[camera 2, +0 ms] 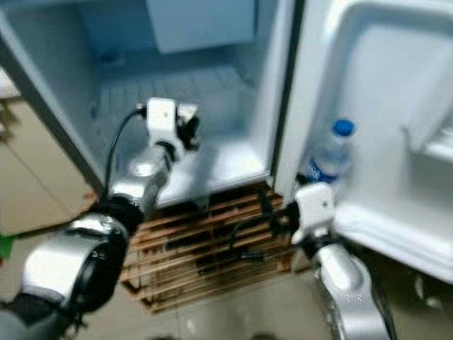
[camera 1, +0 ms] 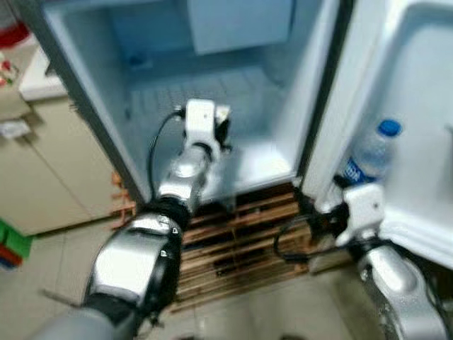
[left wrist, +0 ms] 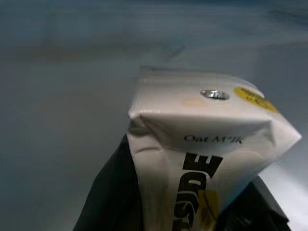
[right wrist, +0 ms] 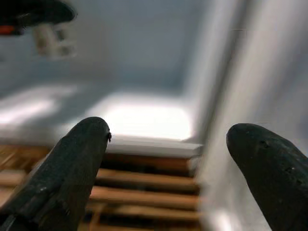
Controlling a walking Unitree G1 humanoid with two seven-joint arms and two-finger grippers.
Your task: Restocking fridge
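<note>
The small fridge (camera 1: 263, 160) stands open with a bare interior. My left gripper (camera 1: 221, 129) reaches into its lower compartment, shut on a white oat milk carton (left wrist: 202, 154) with black lettering, held just above the fridge floor. A water bottle (camera 1: 371, 156) with a blue cap stands upright in the door shelf (camera 1: 425, 237). My right gripper (right wrist: 166, 159) is open with nothing between its fingers. It hangs low in front of the gap between the fridge body and the door, just below the bottle.
The fridge rests on a wooden slat pallet (camera 1: 233, 244) on a tiled floor. A closed freezer box (camera 1: 241, 25) hangs at the top of the interior. A beige cabinet (camera 1: 42, 170) stands to the left. The open door (camera 1: 425, 85) bounds the right side.
</note>
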